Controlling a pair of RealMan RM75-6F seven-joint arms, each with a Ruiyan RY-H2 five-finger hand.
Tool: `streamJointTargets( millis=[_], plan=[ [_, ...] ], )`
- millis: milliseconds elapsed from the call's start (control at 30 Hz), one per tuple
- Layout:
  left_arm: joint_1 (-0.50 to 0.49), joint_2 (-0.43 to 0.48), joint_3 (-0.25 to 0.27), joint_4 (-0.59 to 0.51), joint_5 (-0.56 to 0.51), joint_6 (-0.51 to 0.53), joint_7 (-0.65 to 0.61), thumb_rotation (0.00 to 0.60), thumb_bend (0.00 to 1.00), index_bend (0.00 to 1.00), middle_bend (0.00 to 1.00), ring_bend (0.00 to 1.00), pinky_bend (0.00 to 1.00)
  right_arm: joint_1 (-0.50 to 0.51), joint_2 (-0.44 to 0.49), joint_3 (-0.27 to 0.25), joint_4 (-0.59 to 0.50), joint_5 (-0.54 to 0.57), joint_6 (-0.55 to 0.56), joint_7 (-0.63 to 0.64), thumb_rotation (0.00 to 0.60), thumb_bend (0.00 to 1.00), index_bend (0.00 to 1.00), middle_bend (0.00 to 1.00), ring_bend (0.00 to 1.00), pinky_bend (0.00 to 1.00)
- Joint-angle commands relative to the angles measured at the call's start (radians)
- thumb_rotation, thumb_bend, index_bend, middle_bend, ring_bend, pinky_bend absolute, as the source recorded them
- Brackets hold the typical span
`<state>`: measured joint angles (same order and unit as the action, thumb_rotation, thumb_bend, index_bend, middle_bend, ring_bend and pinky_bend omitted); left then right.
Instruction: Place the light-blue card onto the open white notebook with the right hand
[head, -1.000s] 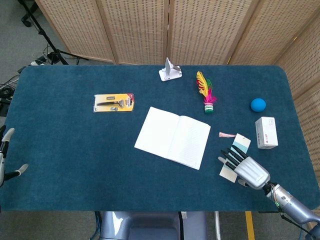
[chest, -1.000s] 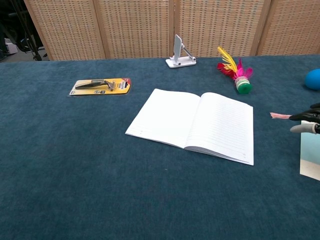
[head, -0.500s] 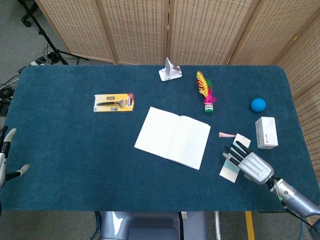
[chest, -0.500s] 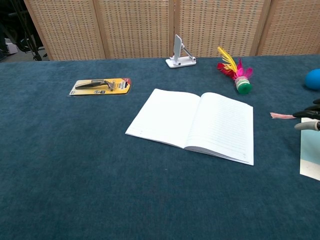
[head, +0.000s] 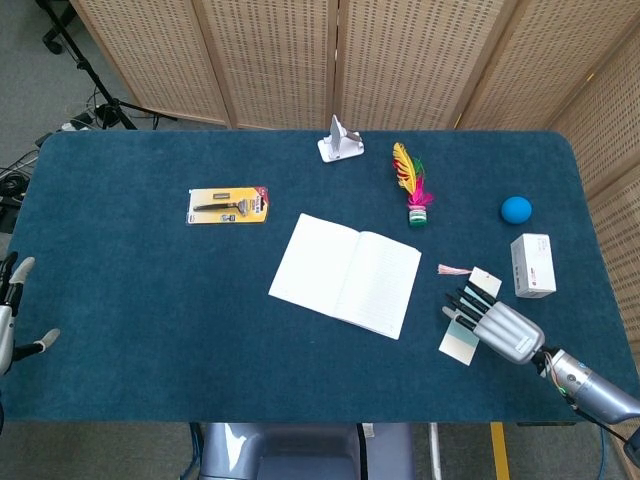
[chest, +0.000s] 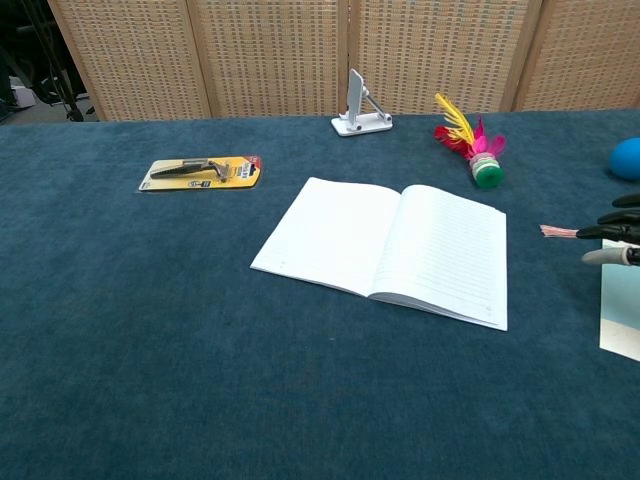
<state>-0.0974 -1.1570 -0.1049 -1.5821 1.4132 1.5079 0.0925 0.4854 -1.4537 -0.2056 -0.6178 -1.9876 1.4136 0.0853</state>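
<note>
The open white notebook (head: 346, 273) lies flat in the middle of the table, seen also in the chest view (chest: 390, 247). To its right lies the light-blue card (head: 461, 346), with a pink tassel (head: 453, 269) at its far end; the chest view shows the card (chest: 622, 312) at the right edge. My right hand (head: 497, 325) lies over the card with fingers stretched out and apart, pointing toward the notebook, and holds nothing that I can see. Only its fingertips (chest: 618, 232) show in the chest view. My left hand (head: 12, 312) hangs off the table's left edge, fingers spread, empty.
A white box (head: 533, 265) and a blue ball (head: 516, 209) sit just beyond the right hand. A feathered shuttlecock (head: 412, 190) and a white phone stand (head: 340, 140) stand behind the notebook. A yellow blister pack (head: 229, 205) lies at the left.
My right hand has shifted slightly to the right and up over the card. The card, notebook and left hand have stayed in place.
</note>
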Motion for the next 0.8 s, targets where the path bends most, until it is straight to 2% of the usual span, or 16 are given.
streamJointTargets(
  millis=[33,433,800],
  plan=[
    [-0.001,-0.002,0.001,0.001,0.0,-0.001,0.003,0.6,0.0,0.0,0.0,0.0,0.0,0.008,-0.001,-0.007,0.008,-0.007,0.004,-0.006,0.6,0.0,0.04,0.0,0.0,0.0],
    [-0.008,-0.005,-0.001,0.0,-0.01,-0.017,0.008,0.6,0.0,0.0,0.0,0.0,0.0,0.062,-0.003,-0.044,0.004,-0.025,-0.059,-0.039,0.6,0.0,0.09,0.0,0.0,0.0],
    [-0.016,-0.009,-0.005,-0.001,-0.026,-0.033,0.018,0.6,0.0,0.0,0.0,0.0,0.0,0.074,-0.028,-0.056,0.029,-0.019,-0.076,-0.037,0.6,0.0,0.13,0.0,0.0,0.0]
  ],
)
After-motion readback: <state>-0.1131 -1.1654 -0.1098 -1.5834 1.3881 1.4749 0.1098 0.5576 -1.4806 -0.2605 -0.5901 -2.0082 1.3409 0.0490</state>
